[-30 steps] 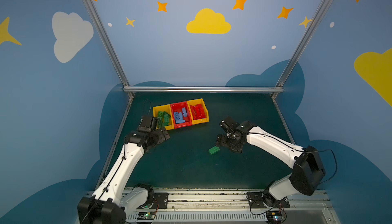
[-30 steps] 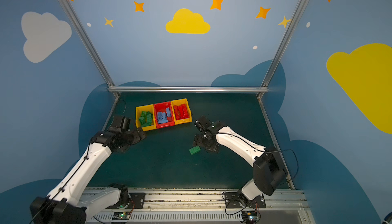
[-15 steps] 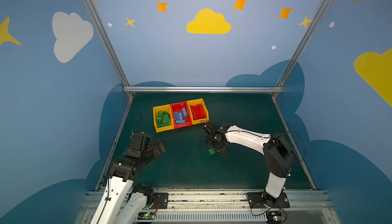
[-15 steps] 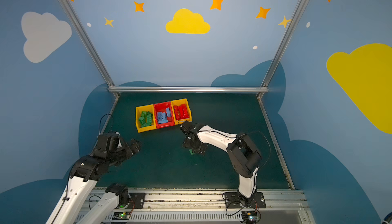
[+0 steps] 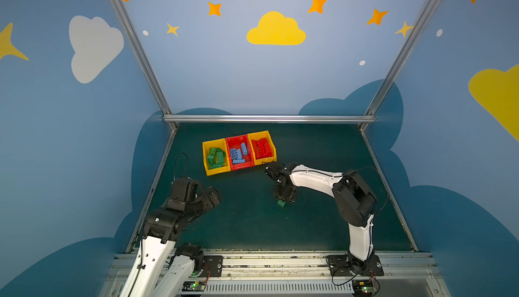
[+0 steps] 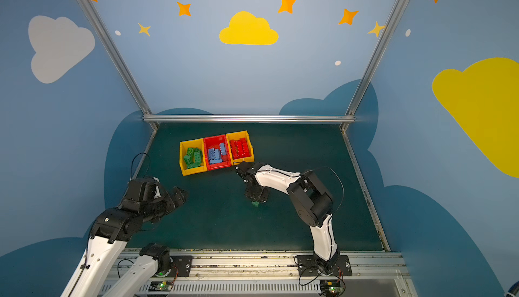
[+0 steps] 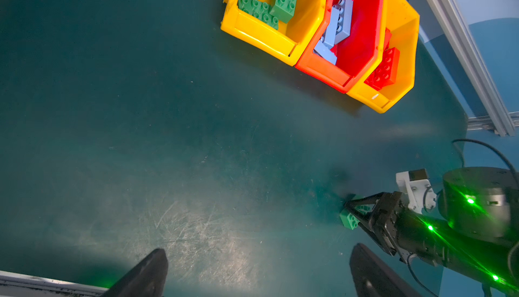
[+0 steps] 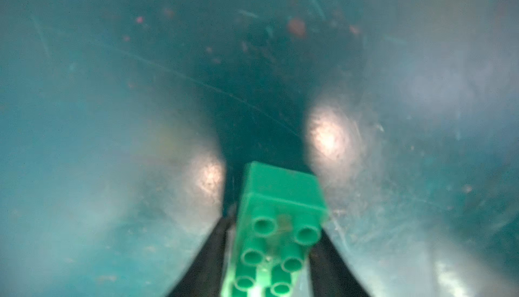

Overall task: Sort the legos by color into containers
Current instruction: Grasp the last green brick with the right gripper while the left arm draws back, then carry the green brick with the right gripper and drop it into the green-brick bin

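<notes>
Change: right gripper (image 5: 282, 199) now down over lone green brick (image 8: 278, 219), jaws drawn in from wide and pinching its long sides. Brick at mat (image 5: 247, 219) level, well apart from containers (image 5: 217, 171), on robot's side of them. No other loose lego seen, so likely last pick; destination judged to be containers' green-filled end bin. Right arm folded, elbow high, wrist pointing down. Also left gripper (image 7: 258, 270) pulled back from containers, jaws spread wide, empty.

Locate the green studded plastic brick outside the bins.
In a top view the green studded plastic brick is pinched by the right gripper near the middle of the dark mat, in front of the joined plastic bins.
</notes>
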Action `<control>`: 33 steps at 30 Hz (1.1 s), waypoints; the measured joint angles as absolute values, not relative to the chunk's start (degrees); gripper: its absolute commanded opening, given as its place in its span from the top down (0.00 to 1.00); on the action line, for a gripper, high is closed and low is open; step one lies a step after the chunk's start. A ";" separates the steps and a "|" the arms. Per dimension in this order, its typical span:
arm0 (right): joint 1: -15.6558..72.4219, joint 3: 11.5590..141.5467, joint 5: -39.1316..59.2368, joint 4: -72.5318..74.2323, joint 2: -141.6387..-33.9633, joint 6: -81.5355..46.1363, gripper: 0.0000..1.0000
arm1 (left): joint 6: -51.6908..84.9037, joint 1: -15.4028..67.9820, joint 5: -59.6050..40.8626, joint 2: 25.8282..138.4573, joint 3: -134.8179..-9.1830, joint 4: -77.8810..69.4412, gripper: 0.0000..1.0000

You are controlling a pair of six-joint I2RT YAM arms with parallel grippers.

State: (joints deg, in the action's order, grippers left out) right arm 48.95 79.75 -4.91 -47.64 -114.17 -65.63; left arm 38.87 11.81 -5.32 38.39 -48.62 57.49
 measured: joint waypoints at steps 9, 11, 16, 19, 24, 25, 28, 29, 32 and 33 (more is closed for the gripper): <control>48.95 92.53 -3.44 -52.14 -116.95 -53.93 0.81 | 41.28 11.55 -1.89 39.72 -50.30 57.76 0.00; 48.95 97.51 -1.93 -52.36 -117.80 -50.59 0.80 | 41.89 10.94 -1.26 40.49 -51.07 57.84 0.00; 48.95 111.11 6.26 -49.71 -122.41 -41.17 0.79 | 43.18 8.19 -0.84 43.51 -52.58 57.80 0.00; 48.95 119.46 11.81 -47.51 -127.24 -35.99 0.78 | 43.77 6.13 -1.15 45.10 -52.86 57.80 0.00; 48.93 133.10 19.92 -44.91 -136.07 -27.59 0.78 | 43.77 3.97 -1.48 48.16 -56.18 58.15 0.00; 48.82 134.89 21.47 -44.10 -137.36 -26.37 0.78 | 43.68 3.70 -1.45 48.64 -57.06 58.22 0.00; 48.73 138.28 25.06 -41.19 -140.35 -24.32 0.77 | 43.00 3.11 -1.17 49.87 -59.46 59.09 0.00; 48.62 139.26 26.15 -40.01 -141.34 -24.16 0.77 | 42.61 2.92 -1.08 50.30 -60.16 59.42 0.00; 48.12 142.26 29.32 -35.44 -144.64 -24.21 0.76 | 41.32 2.44 -0.73 52.07 -62.28 60.45 0.00; 48.01 143.04 30.13 -33.58 -145.82 -24.32 0.76 | 40.84 2.37 -0.62 52.66 -62.92 60.73 0.00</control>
State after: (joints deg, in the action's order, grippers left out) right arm 48.01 143.04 30.13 -33.58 -145.82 -24.32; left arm 40.84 2.37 -0.62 52.66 -62.92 60.73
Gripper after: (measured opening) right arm 0.301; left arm 0.998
